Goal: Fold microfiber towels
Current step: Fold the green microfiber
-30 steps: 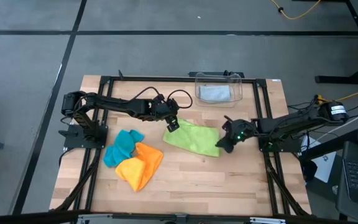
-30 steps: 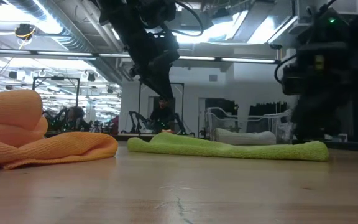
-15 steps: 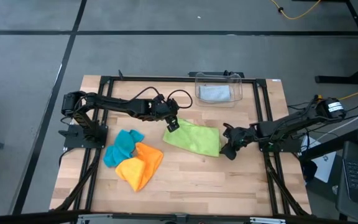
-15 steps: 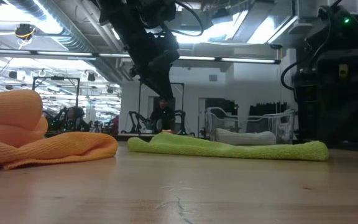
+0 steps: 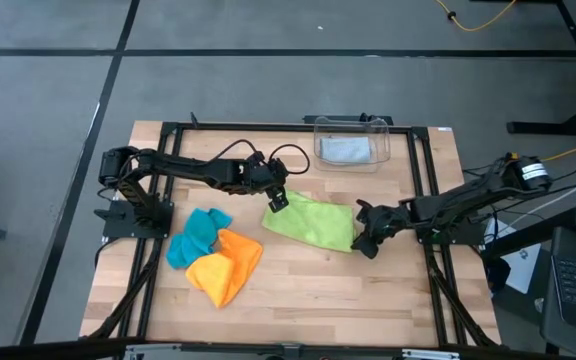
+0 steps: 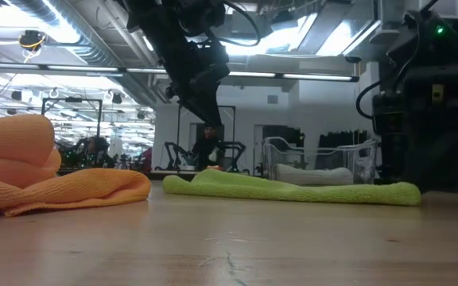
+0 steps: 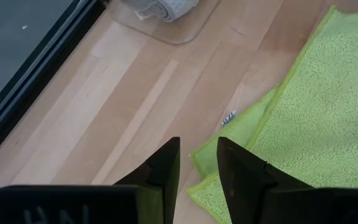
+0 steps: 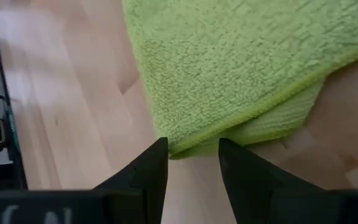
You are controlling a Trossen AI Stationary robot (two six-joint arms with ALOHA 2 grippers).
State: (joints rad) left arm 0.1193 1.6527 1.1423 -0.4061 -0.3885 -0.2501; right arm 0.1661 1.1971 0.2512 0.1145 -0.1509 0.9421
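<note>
Blue and orange towels (image 5: 213, 255): a heap in the lower left of the table, waiting.
Left gripper (image 5: 279, 201): at the green towel's upper left corner, fingers a little apart, holding nothing.
Green towel (image 5: 313, 221): flat in the middle, half folded.
Right gripper (image 5: 364, 243): at the lower right corner, fingers a little apart, empty.
Grey towel (image 5: 346, 150): in the clear bin (image 5: 383, 128), top middle.
Tip: pinch both corners together, lift evenly.

On the table (image 5: 298, 290), 1 towel (image 5: 313, 220) lies mid-table, with 2 towels (image 5: 213, 255) bunched together near the left edge. The bin (image 5: 351, 142) stands at the far edge, holding 1 more cloth (image 5: 346, 150).
</note>
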